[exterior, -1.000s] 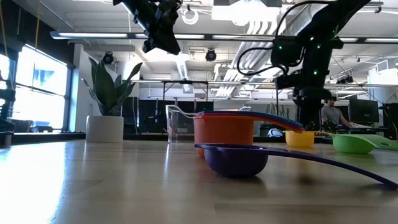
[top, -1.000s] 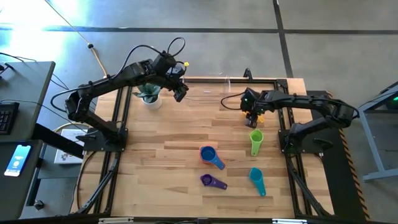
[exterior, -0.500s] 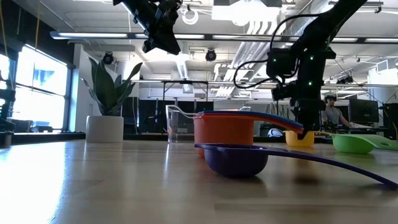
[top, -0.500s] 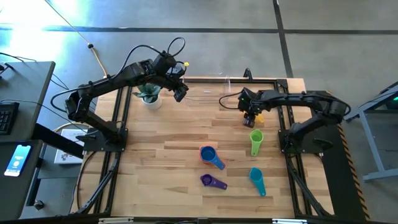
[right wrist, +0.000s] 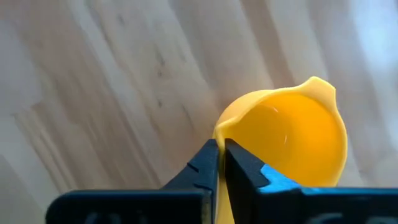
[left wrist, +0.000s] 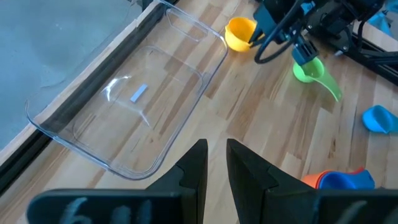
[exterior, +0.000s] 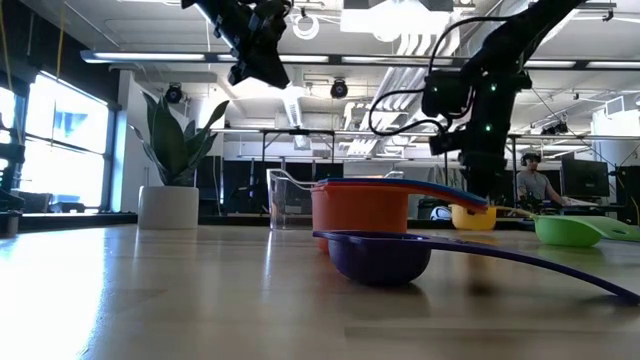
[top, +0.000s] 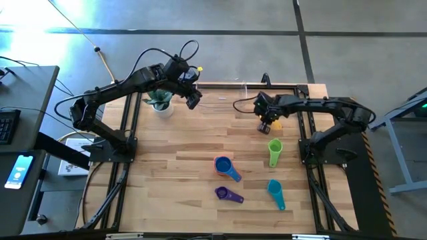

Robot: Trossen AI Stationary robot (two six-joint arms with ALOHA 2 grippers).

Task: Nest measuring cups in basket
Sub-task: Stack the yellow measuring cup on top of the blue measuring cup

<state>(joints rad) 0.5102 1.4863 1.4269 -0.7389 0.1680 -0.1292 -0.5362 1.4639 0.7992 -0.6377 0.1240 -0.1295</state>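
High view: the right gripper (top: 267,124), in the upper right of the frame, is clenched on the yellow cup (top: 275,124); the basket (top: 227,105) lies just left of it at the tabletop's (top: 167,173) far edge. The left gripper (top: 194,101) hangs at upper centre-left, its jaws slightly apart and holding nothing. Green cup (top: 274,150), blue cup (top: 225,167), purple cup (top: 228,194) and teal cup (top: 275,192) lie lower in the frame. Low view: the yellow cup (exterior: 474,216) sits below the right arm at centre right; whether it is clear of the tabletop cannot be told. Left wrist view: the basket (left wrist: 93,140) is empty. Right wrist view: the jaws pinch the yellow cup's (right wrist: 292,146) rim wall, bowl upward. Procedure: lift clear, keep the cup level, carry it over the basket wall, release low inside.
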